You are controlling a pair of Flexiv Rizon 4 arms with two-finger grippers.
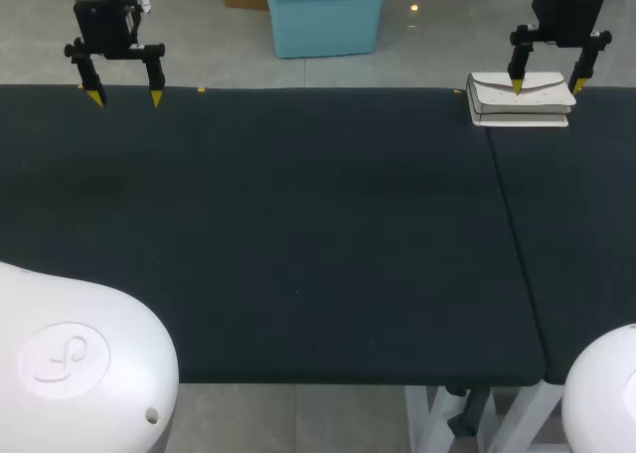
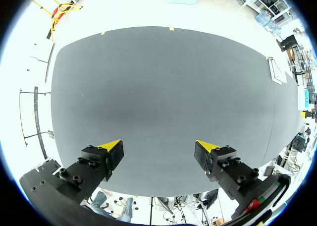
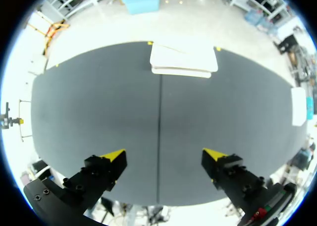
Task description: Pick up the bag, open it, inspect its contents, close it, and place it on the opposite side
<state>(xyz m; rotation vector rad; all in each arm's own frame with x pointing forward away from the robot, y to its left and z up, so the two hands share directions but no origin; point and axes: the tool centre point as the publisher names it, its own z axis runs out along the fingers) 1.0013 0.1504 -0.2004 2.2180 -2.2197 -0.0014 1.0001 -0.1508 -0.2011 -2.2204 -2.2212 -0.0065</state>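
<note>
**Bag (image 1: 537, 105) untouched, both grippers hanging open**

Pick-up is the step in hand, and nothing has a hold of anything yet. Your right gripper (image 1: 547, 85) is released, its yellow tips spread wide with only air between them. The left gripper (image 1: 124, 97) is the same: fingers parted, empty, up at the far left of the table (image 1: 298, 234).

The white bag lies flat at the far right of the dark tabletop, right up against the far edge. It sits across the seam (image 1: 512, 225) between the two table panels, mostly on the right-hand one. It looks like a slim clutch with a flap on top, closed.

From the head view, your right tips show in front of the bag, one near its middle and one at its right end. Don't trust that overlap! In the right wrist view the bag (image 3: 183, 62) sits well ahead of the right gripper (image 3: 163, 156), not between its fingers, so I'd judge the gripper is high above the cloth and apart from the bag.

How to do this well, in my judgement: bring the right arm down with the fingers kept wide and centre the bag between them before closing. It's thin and lies flat, so a pinch from above could slide off; take an edge or the flap side and squeeze gently. The far edge is close, so don't nudge the bag outward. Keep the left arm ready for the opening.
</note>
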